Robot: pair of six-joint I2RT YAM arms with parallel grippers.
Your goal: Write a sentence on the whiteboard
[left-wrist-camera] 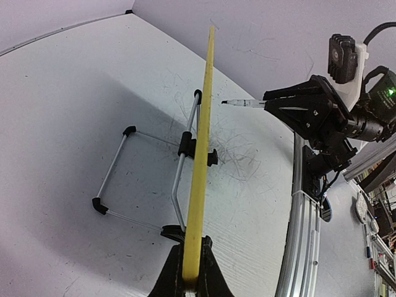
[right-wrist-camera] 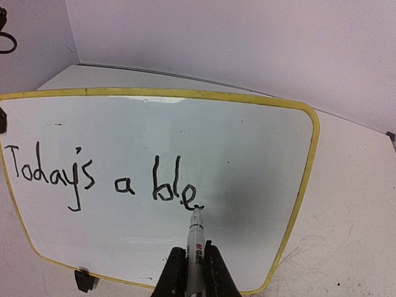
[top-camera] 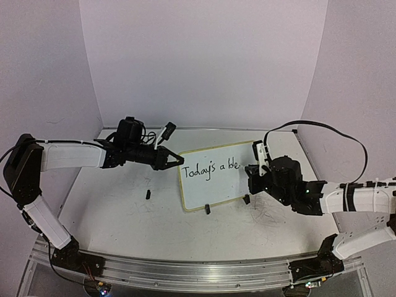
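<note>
Rail (top-camera: 185, 272) fronts scuffed tabletop (top-camera: 124, 216) holding whiteboard (top-camera: 216, 192); walls (top-camera: 204, 62) lilac.

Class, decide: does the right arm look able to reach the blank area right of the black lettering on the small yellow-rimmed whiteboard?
Probably yes. The white marker in the right gripper has its tip at the whiteboard after the lettering, and nothing blocks the blank stretch beyond.

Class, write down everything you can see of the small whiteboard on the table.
The whiteboard is a white rectangle with rounded corners and a thin yellow rim. It stands nearly upright on black clip feet and a wire stand. Black lettering reads "Today's a ble". The left end effector clamps its edge; the marker in the right end effector is just off its face.
</note>
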